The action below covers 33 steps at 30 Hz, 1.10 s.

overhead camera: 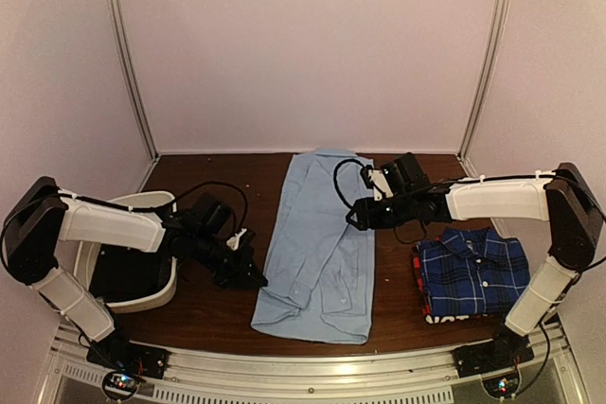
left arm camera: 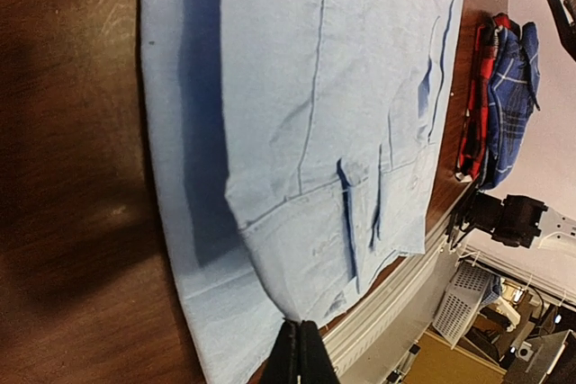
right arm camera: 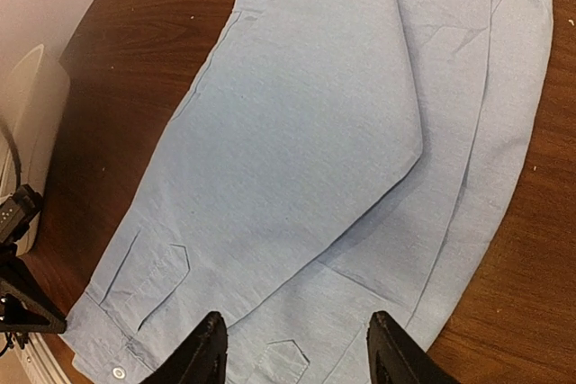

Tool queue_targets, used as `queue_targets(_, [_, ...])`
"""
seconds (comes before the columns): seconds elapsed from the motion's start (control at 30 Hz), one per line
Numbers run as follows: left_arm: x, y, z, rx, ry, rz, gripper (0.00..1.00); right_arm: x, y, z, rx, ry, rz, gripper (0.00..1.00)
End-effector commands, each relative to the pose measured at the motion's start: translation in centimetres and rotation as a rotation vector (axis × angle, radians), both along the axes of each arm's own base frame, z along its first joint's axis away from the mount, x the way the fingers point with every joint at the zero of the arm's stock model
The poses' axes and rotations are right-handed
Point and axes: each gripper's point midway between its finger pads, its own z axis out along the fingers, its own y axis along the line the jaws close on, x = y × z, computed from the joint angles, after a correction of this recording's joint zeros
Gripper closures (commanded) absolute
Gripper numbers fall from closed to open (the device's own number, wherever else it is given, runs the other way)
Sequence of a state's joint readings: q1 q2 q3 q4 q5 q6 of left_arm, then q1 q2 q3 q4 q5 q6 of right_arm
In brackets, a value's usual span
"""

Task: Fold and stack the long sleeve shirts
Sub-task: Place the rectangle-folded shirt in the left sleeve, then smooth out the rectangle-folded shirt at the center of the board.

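A light blue long sleeve shirt (overhead camera: 317, 253) lies lengthwise down the middle of the table, its sides folded in. My left gripper (overhead camera: 256, 279) is at its near left edge, shut on a pinch of the cloth (left arm camera: 301, 325), which rises in a ridge off the shirt (left arm camera: 306, 105). My right gripper (overhead camera: 358, 217) hovers over the shirt's right side, open, with only flat cloth (right arm camera: 306, 132) between its fingers (right arm camera: 205, 348). At the right lies a folded blue plaid shirt (overhead camera: 473, 272) on top of a red and black one (left arm camera: 475, 96).
A white bin with black lining (overhead camera: 156, 298) stands at the left, behind my left arm. A metal rail (overhead camera: 312, 366) runs along the table's near edge. Pale walls close in the back and both sides.
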State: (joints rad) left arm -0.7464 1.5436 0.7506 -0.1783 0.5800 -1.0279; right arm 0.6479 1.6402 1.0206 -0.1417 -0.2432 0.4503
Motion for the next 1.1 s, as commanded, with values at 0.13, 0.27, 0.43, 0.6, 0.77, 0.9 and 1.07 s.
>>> queue_targets(0.13, [0.4, 0.2, 0.4, 0.017, -0.061, 0.023, 1.00, 1.0, -0.1, 0.8, -0.002, -0.031, -0.019, 0.45])
queue_targets(0.27, [0.2, 0.1, -0.1, 0.032, -0.074, 0.008, 1.00, 1.4, 0.2, 0.7, 0.003, -0.029, -0.016, 0.45])
queue_targets(0.43, [0.1, 0.1, -0.8, 0.077, -0.103, -0.025, 0.88, 2.2, 1.1, 1.3, 0.032, -0.044, -0.012, 0.46])
queue_targets(0.6, [1.3, 1.6, -0.4, 0.215, -0.194, -0.033, 0.58, 4.6, 2.7, 2.5, 0.067, -0.091, -0.025, 0.50])
queue_targets(0.77, [3.9, 2.2, 1.0, 0.246, -0.293, -0.011, 0.53, 7.8, 4.1, 3.6, 0.116, -0.138, -0.036, 0.53])
queue_targets(0.9, [6.8, 1.1, 1.8, 0.225, -0.362, -0.021, 0.54, 11.5, 5.3, 3.4, 0.187, -0.158, -0.034, 0.59])
queue_targets(1.07, [8.9, -0.8, 2.2, 0.204, -0.407, -0.044, 0.55, 15.8, 6.5, 2.9, 0.330, -0.130, -0.024, 0.63])
